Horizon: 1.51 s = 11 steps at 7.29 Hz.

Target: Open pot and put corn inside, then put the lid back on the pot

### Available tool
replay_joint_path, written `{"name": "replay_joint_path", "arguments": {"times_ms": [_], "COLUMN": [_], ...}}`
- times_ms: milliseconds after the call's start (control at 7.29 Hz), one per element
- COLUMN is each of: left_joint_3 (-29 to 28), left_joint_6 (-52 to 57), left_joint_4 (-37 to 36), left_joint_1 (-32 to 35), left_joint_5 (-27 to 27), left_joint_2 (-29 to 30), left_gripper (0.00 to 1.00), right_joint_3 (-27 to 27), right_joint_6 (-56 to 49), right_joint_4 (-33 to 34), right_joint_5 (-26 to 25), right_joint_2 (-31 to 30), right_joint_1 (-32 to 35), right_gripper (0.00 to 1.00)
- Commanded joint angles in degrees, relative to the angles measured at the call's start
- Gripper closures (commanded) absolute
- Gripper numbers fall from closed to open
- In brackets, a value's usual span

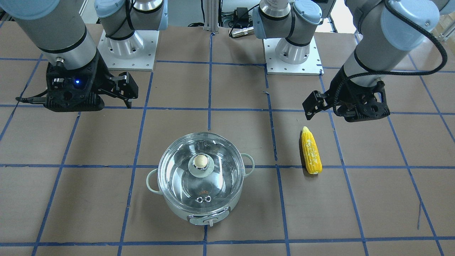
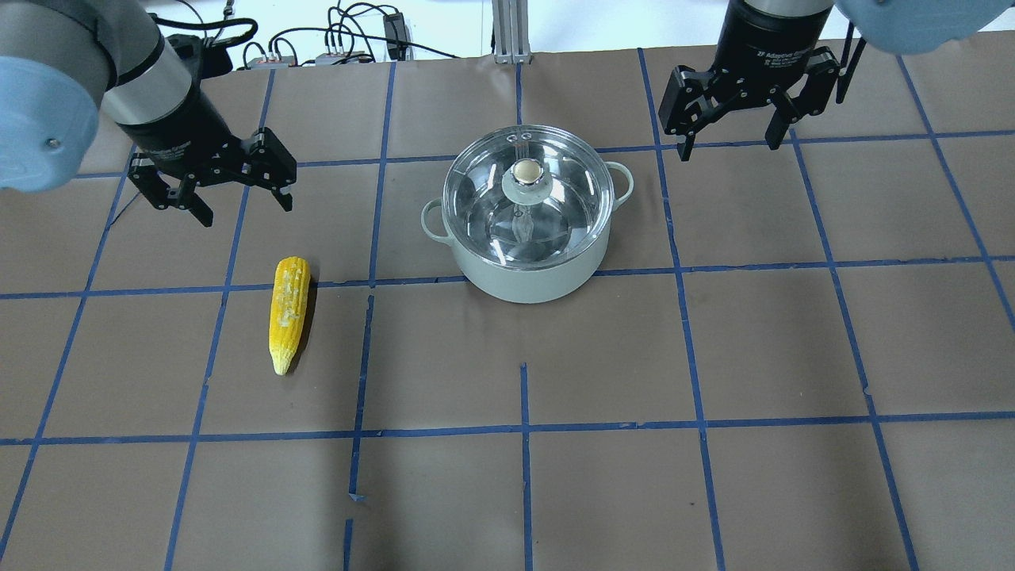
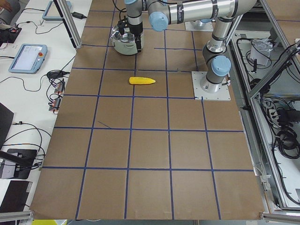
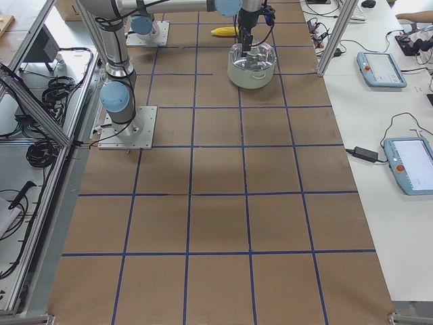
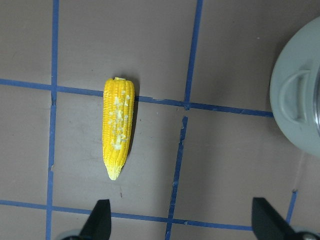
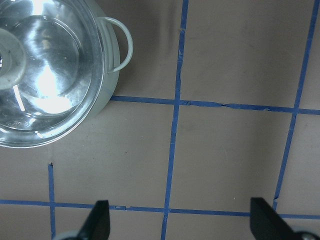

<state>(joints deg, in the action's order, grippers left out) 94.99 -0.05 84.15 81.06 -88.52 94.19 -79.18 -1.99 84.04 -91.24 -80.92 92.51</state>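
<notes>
The pot (image 2: 525,277) stands at the table's middle with the glass lid (image 2: 555,206) seated on it, beige knob (image 2: 526,170) up. The yellow corn (image 2: 289,312) lies flat on the table to the pot's left, its point toward the robot. My left gripper (image 2: 244,208) is open and empty, hovering high above the table near the corn; the left wrist view shows the corn (image 5: 117,127) ahead of the open fingers. My right gripper (image 2: 729,147) is open and empty, hovering to the right of the pot. The right wrist view shows the lid (image 6: 45,75) at the upper left.
The table is covered in brown paper with a blue tape grid. The arm bases (image 1: 293,53) stand on the robot's side of the table. Operator tables with tablets (image 4: 382,68) and cables run along the far side.
</notes>
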Motion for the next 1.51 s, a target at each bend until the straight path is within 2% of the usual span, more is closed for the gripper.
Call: {"name": "replay_joint_path", "arguments": {"times_ms": [0, 274, 548, 685, 823, 960, 1097, 1371], "left_joint_3": [7.54, 15.19, 18.47, 20.13, 21.97, 24.17, 25.93, 26.65], "left_joint_6": [3.30, 3.30, 4.60, 11.40, 13.74, 15.32, 17.69, 18.07], "left_joint_4": [-11.32, -27.19, -29.92, -30.01, -32.88, -38.56, -42.53, -43.72], "left_joint_1": [-3.01, -3.01, -2.49, -2.57, -2.57, -2.92, -3.19, -4.76], "left_joint_5": [0.10, -0.42, -0.43, -0.34, -0.25, -0.16, -0.08, 0.10], "left_joint_2": [0.47, 4.48, 6.01, 6.36, 6.79, 7.84, 8.90, 9.52], "left_gripper": [0.00, 0.00, 0.00, 0.00, 0.00, 0.00, 0.00, 0.00], "right_joint_3": [0.17, 0.25, 0.52, 2.69, 6.54, 9.45, 10.35, 9.40], "right_joint_6": [0.40, 1.19, 5.04, 8.72, 10.75, 16.08, 18.22, 21.41], "right_joint_4": [-0.19, 3.29, 10.85, 12.01, 11.76, 11.41, 12.02, 14.13], "right_joint_5": [0.28, 0.45, 0.37, 0.37, 0.19, -0.16, -0.34, -0.34], "right_joint_2": [-0.21, 0.92, 5.57, 8.64, 11.98, 15.14, 17.87, 19.82], "right_joint_1": [0.39, 1.09, 7.38, 9.25, 10.84, 13.55, 16.36, 18.14], "right_gripper": [0.00, 0.01, 0.02, 0.01, 0.02, 0.03, 0.03, 0.07]}}
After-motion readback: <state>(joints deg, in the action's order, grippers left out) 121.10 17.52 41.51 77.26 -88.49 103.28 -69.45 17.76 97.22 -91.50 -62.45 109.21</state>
